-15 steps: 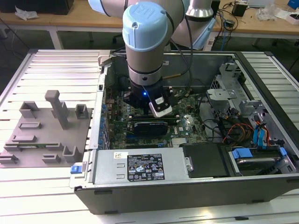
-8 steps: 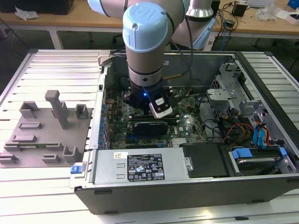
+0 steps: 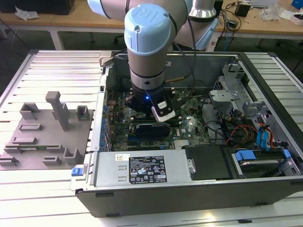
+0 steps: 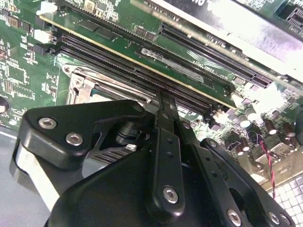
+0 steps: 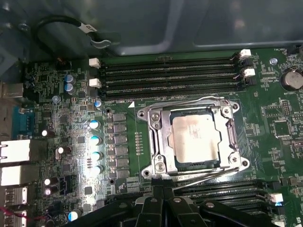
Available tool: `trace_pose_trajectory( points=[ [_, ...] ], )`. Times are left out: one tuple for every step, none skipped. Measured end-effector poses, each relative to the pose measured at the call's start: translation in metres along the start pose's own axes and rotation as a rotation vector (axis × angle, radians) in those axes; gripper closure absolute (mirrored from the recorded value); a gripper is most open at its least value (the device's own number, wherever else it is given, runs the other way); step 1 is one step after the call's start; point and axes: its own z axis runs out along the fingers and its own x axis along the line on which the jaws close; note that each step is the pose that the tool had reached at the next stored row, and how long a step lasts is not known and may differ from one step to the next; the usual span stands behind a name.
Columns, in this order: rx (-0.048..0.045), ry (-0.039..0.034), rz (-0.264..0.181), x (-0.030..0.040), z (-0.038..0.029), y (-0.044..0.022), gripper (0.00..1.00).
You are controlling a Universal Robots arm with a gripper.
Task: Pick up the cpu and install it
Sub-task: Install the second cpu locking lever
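Observation:
The cpu (image 5: 196,139), a small square chip with a silvery top plate, lies flat inside the black-and-metal socket frame (image 5: 158,142) on the green motherboard (image 5: 123,94) in the first wrist view. My gripper (image 5: 158,188) hangs just beside the socket's edge, by the thin wire levers (image 5: 199,176). Its black fingers meet in a narrow line, shut, with nothing between them. In the second wrist view the gripper's black linkage (image 4: 165,156) covers most of the socket frame (image 4: 78,85). In the exterior view the arm (image 3: 147,52) reaches down into the open computer case (image 3: 189,142).
Memory slots (image 5: 170,75) run alongside the socket, with a row of capacitors (image 5: 94,139) close by. Grey plastic fixture blocks (image 3: 47,132) stand on the ribbed table at the exterior view's left. A power supply (image 3: 142,171), cables (image 3: 236,130) and drive cages (image 3: 232,92) crowd the case.

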Motion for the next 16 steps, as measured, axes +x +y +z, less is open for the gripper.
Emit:
trace_pose_trajectory(
  points=[
    [-0.0005,0.0001,0.0,0.0,-0.0001,-0.0005,0.89],
    [-0.0009,0.0002,-0.001,-0.0001,-0.0001,-0.0008,0.89],
    [-0.0018,0.0004,-0.001,-0.0001,-0.0002,-0.0011,0.89],
    [-0.0035,0.0007,-0.001,-0.0001,-0.0003,-0.0011,0.89],
    [-0.0136,0.0014,-0.002,-0.0001,-0.0002,-0.0012,0.89],
    [-0.0206,0.0018,-0.002,-0.0001,-0.0001,-0.0012,0.89],
    [-0.027,0.0021,-0.003,-0.0001,0.0,-0.0012,0.89],
    [-0.0332,0.0022,-0.003,-0.0001,0.0002,-0.0013,0.89],
    [-0.0367,0.0025,-0.004,-0.0001,0.0003,-0.0016,0.89],
    [-0.0394,0.0028,-0.004,-0.0001,0.0004,-0.002,0.89],
    [-0.0413,0.003,-0.005,-0.0002,0.0004,-0.0025,0.89],
    [-0.0449,0.0034,-0.005,-0.0002,0.0004,-0.0032,0.89],
    [-0.0482,0.0036,-0.005,-0.0002,0.0005,-0.0036,0.89],
    [-0.0534,0.0038,-0.006,-0.0002,0.0005,-0.004,0.89],
    [-0.0603,0.0042,-0.006,-0.0002,0.0005,-0.0046,0.89],
    [-0.0636,0.0045,-0.006,-0.0002,0.0004,-0.0052,0.89]
  ],
)
